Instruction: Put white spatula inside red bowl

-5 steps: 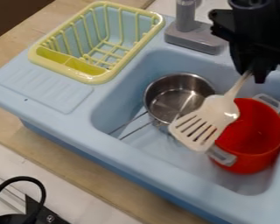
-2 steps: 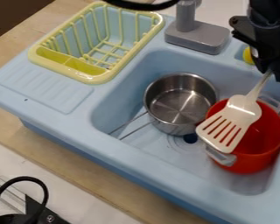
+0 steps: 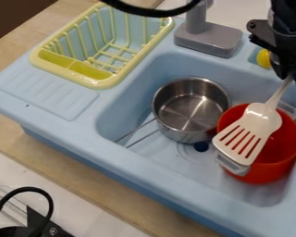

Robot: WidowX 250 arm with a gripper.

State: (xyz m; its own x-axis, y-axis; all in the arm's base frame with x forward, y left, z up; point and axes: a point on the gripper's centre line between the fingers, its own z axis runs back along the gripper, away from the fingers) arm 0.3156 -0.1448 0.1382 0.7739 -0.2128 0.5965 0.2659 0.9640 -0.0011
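The black gripper [image 3: 290,77] hangs at the upper right, over the back edge of the sink and behind the red bowl. It is shut on the handle end of the white spatula [image 3: 254,124]. The spatula slants down to the left, and its slotted head lies across the left part of the opening of the red bowl [image 3: 271,159], covering some of its rim and near handle. Whether the head touches the rim I cannot tell. The bowl, pot-like with two grey handles, stands upright at the right of the sink.
A steel pot [image 3: 190,111] with a wire handle stands in the sink [image 3: 175,183], left of the red bowl. Behind the sink rise a grey faucet base [image 3: 209,39] and a small yellow object [image 3: 263,59]. A yellow dish rack [image 3: 104,81] sits at the upper left.
The gripper has moved right with the spatula in its grasp. The spatula's head has gone from between the steel pot and the bowl to over the bowl's left part.
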